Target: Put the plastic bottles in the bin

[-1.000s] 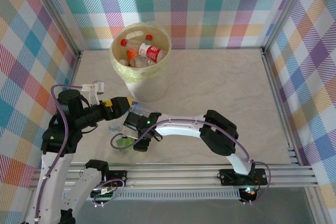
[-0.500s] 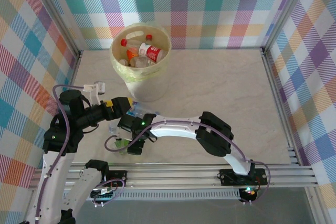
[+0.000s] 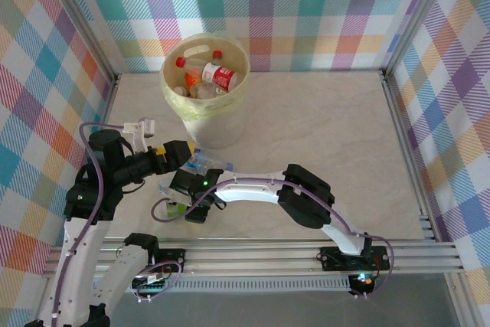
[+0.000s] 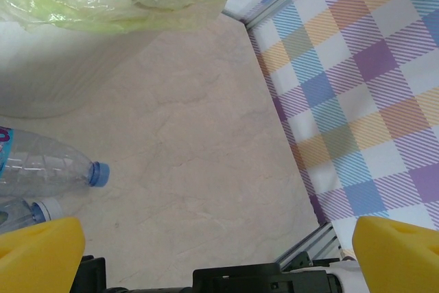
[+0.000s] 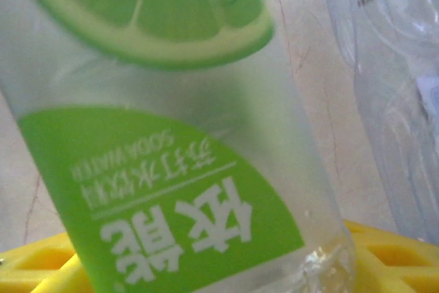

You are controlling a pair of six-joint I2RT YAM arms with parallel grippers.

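Green-labelled bottle (image 5: 171, 169): on the desk (image 3: 321, 128) front-left, beside a clear bottle (image 4: 48, 159).
Change: right arm (image 3: 260, 185) has swung left, right gripper (image 3: 188, 207) lower over that bottle.
Room: desk bare rightward; bin (image 3: 218, 124) stands rear-left.
Left gripper (image 4: 219, 259): jaws wide, empty.
Right jaws: bottle against yellow finger (image 5: 391, 252); grip cannot be told.

The green-labelled bottle (image 5: 171, 169) (slightly blurred) is cut off top and bottom.

Bottles (image 3: 223, 77) sit in the pale yellow bin (image 3: 218, 124) — a green-labelled bottle (image 5: 171, 169) and blue-capped bottle (image 4: 48, 162) lie outside.
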